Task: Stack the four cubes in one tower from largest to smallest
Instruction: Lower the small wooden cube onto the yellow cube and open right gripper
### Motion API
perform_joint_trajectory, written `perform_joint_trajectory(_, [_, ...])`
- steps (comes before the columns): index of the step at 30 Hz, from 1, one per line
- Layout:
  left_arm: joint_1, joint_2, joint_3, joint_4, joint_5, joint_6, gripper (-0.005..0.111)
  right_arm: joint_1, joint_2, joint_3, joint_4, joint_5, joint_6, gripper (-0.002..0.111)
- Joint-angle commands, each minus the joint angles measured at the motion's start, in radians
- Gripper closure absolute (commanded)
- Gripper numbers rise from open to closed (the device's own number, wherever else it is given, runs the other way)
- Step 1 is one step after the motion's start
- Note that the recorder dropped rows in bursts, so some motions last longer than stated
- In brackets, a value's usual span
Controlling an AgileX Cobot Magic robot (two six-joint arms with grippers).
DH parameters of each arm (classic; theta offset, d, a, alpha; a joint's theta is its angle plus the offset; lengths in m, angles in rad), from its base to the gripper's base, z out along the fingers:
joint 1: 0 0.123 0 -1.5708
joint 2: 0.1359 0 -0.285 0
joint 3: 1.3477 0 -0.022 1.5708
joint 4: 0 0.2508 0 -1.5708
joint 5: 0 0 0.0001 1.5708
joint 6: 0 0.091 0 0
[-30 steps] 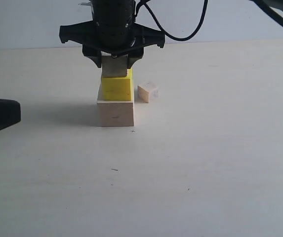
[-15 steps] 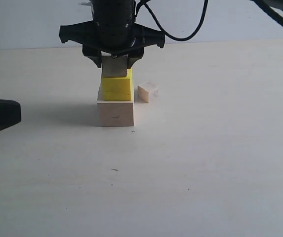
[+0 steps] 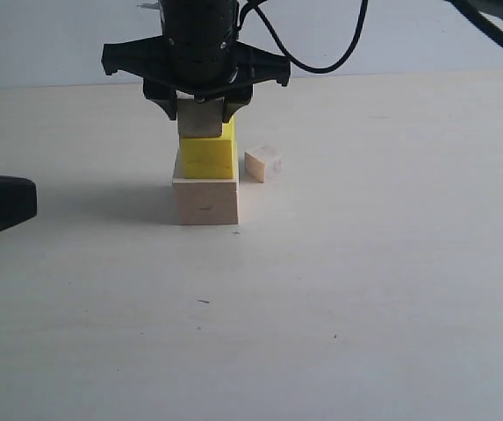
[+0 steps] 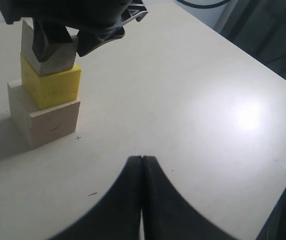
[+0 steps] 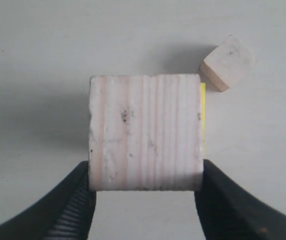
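Note:
The large pale wood cube (image 3: 205,202) stands on the table with the bright yellow cube (image 3: 207,158) on top of it. My right gripper (image 3: 202,114) comes down from above and is shut on the plain wood cube (image 3: 200,125), which is right at the yellow cube's top face; no gap shows. In the right wrist view the fingers press both sides of this cube (image 5: 145,132), and only a yellow sliver (image 5: 203,115) shows beside it. The tiny pinkish cube (image 3: 262,163) lies on the table just right of the tower. My left gripper (image 4: 142,158) is shut and holds nothing.
The left gripper (image 3: 1,203) hovers high at the left edge of the exterior view, well away from the stack. A black cable (image 3: 321,61) hangs behind the right arm. The table's edge (image 4: 242,50) runs along one side in the left wrist view.
The right gripper and the wood cube in it have edged very slightly up and left. Nothing else has moved.

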Motion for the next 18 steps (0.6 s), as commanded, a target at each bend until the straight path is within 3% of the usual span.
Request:
perform_joint_trajectory(1, [-0.008, -0.004, 0.005, 0.001, -0.01, -0.007, 0.107, 0.001, 0.003, -0.006, 0.0, -0.017, -0.001, 0.05])
perform_joint_trajectory(4, [-0.008, -0.004, 0.005, 0.001, -0.012, -0.007, 0.107, 0.001, 0.003, -0.006, 0.002, -0.015, 0.001, 0.046])
perform_joint_trajectory(18, [-0.008, -0.004, 0.005, 0.004, -0.012, -0.009, 0.107, 0.001, 0.003, -0.006, -0.054, -0.017, 0.041, 0.046])
